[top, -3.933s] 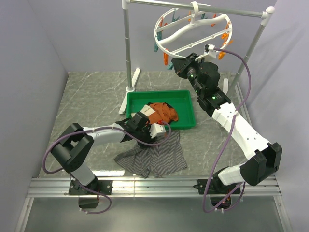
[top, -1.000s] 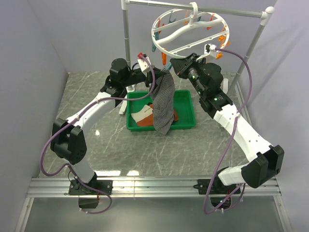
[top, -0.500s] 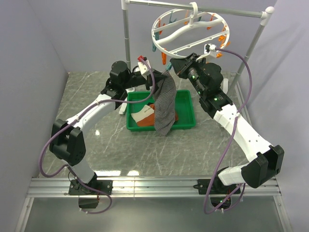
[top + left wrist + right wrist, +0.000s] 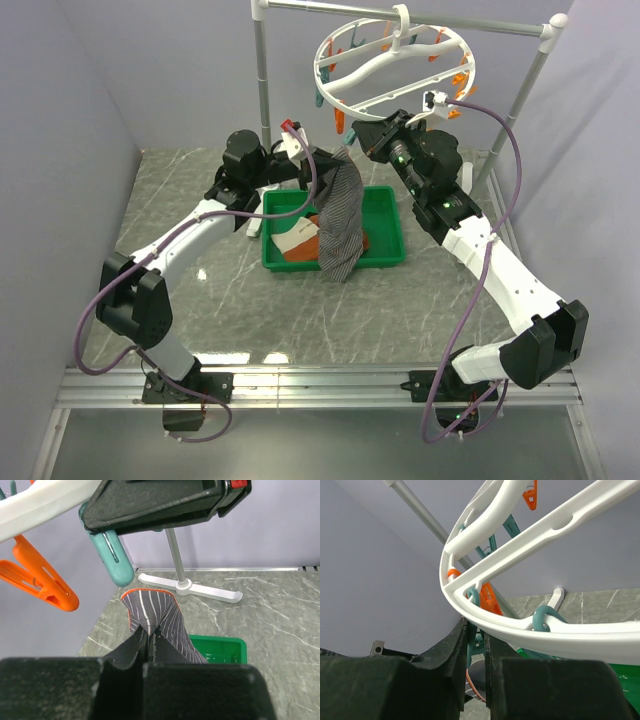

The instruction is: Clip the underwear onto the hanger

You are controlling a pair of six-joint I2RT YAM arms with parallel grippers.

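Note:
The grey striped underwear hangs from my left gripper, which is shut on its orange-edged top edge. The cloth drapes down over the green tray. The white ring hanger hangs from the rack bar, with orange and teal clothespins round its rim. My right gripper is shut on a teal clothespin under the hanger rim. In the left wrist view that teal clothespin hangs just above the underwear's edge, under the right gripper's body. The underwear's edge shows just below the right fingers.
A green tray on the marble table holds an orange-rust garment and a white cloth. The white-and-grey tube rack stands behind, its foot on the table. An orange clothespin hangs left of the teal one.
My left gripper lifted the underwear off the table up to the hanger, and over the last second edged it slightly left, away from the clothespin. The right arm has stayed at the hanger.

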